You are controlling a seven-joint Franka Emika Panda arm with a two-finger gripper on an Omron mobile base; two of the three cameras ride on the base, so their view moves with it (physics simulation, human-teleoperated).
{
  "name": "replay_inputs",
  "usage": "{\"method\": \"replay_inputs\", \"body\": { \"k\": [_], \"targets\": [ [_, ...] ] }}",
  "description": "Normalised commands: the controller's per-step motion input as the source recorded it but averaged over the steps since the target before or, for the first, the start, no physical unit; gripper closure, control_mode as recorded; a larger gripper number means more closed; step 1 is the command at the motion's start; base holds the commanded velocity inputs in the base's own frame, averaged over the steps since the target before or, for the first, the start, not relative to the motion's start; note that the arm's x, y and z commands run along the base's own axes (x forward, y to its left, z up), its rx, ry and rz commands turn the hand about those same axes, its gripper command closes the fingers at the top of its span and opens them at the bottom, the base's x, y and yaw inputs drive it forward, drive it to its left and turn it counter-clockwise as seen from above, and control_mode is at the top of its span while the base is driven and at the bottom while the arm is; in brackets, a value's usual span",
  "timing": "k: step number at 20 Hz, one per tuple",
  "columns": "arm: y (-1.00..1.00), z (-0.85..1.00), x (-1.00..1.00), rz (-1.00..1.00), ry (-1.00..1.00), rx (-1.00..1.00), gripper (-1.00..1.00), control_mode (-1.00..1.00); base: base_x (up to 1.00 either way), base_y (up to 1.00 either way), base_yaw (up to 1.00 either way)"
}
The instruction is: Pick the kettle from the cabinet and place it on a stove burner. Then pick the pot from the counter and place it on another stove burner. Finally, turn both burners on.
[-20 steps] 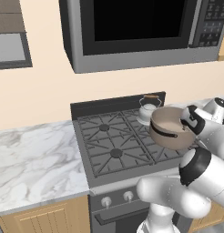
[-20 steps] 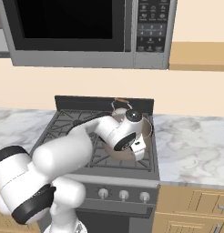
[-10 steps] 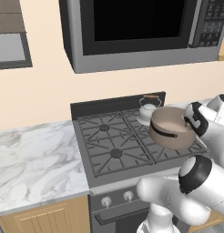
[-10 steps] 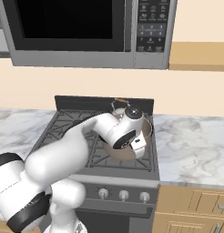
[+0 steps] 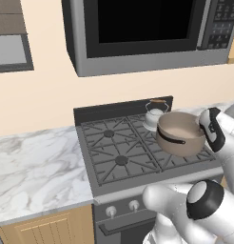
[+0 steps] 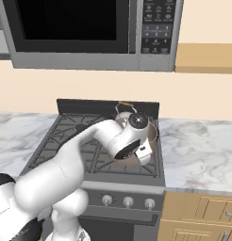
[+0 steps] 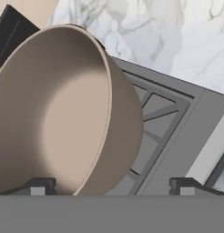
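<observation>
Two burners filled: we count both vessels already on the stove (image 5: 120, 159), so what we note below is the change since a moment ago
Jaws: we see the gripper (image 7: 111, 184) with its two dark tips wide apart and nothing between them; the pot's wall stands just above the left tip, the right tip is over the stove's plain front edge
Just changed: over the last second we watched the hand ease back from the pot while the jaws spread that last little bit; the pot itself has not shifted on the grate
Pot: the pot (image 5: 180, 134) sits upright on the front right burner, directly ahead of the jaws and close to them, its beige inside open to us, a dark side handle facing the front
Kettle: the kettle (image 5: 154, 114) stands on the rear right burner, beyond the pot from the jaws, touching or nearly touching its rim; we cannot tell which
Meaning: we judge both placings done, leaving only the burners to light; the knobs (image 6: 128, 202) lie below the jaws on the stove front
Counter: the counter (image 6: 198, 149) runs off to either side of the jaws
Writing: the microwave (image 6: 93, 31) keypad, far above the jaws, carries marks too small for us to read; we see no brand anywhere
</observation>
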Motion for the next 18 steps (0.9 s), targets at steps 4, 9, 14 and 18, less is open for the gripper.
{"method": "replay_inputs", "body": {
  "k": [4, 9, 14, 18],
  "targets": [
    [0.0, 0.08, -0.44, 0.0, -0.09, 0.0, -1.0, -1.0, 0.0, 0.0, 0.0],
    [0.0, 0.09, -0.46, 0.0, -0.04, 0.0, -1.0, -1.0, 0.0, 0.0, 0.0],
    [-0.02, 0.06, -0.53, 0.0, -0.01, 0.01, -1.0, -1.0, 0.0, 0.0, 0.0],
    [-0.11, 0.0, -0.53, 0.0, 0.0, 0.13, -1.0, -1.0, 0.0, 0.0, 0.0]
  ]
}}
